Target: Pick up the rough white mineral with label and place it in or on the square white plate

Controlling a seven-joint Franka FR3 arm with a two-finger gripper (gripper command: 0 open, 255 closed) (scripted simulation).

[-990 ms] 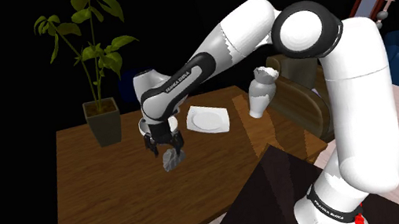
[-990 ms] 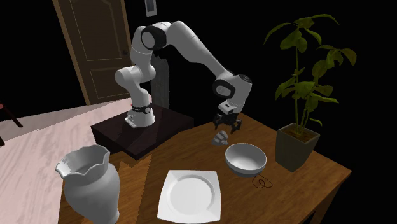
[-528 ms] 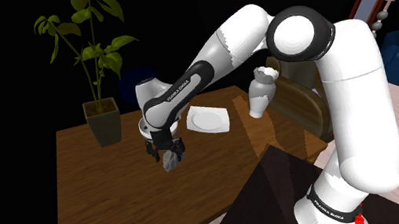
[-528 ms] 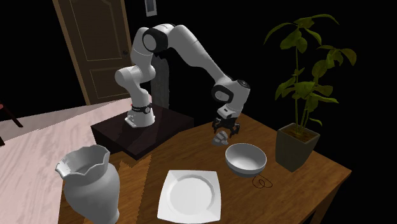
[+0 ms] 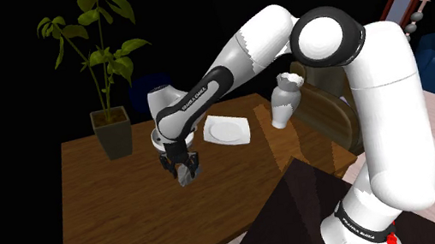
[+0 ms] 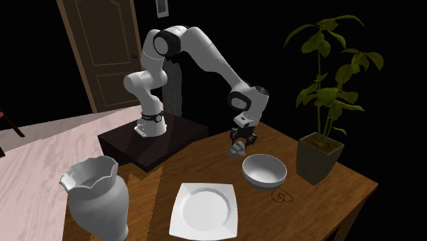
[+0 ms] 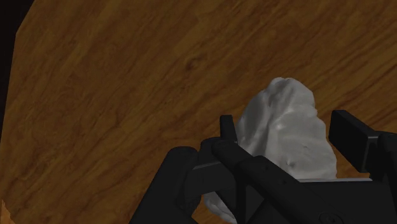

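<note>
Shoulder view: the hand (image 5: 182, 165) points down at the wooden counter (image 5: 124, 215), its open fingers around the grey-white mineral (image 5: 185, 175). The square white plate (image 5: 226, 130) lies well apart from it, toward the vase (image 5: 287, 99). Second exterior view: the mineral (image 6: 237, 148), resting on the counter between open fingers, is just beside a white bowl (image 6: 264, 170), with the plate (image 6: 204, 211) nearer the camera. Wrist view: two black fingers (image 7: 227, 130) stand open on either side of the rough mineral, wood grain beyond.
</note>
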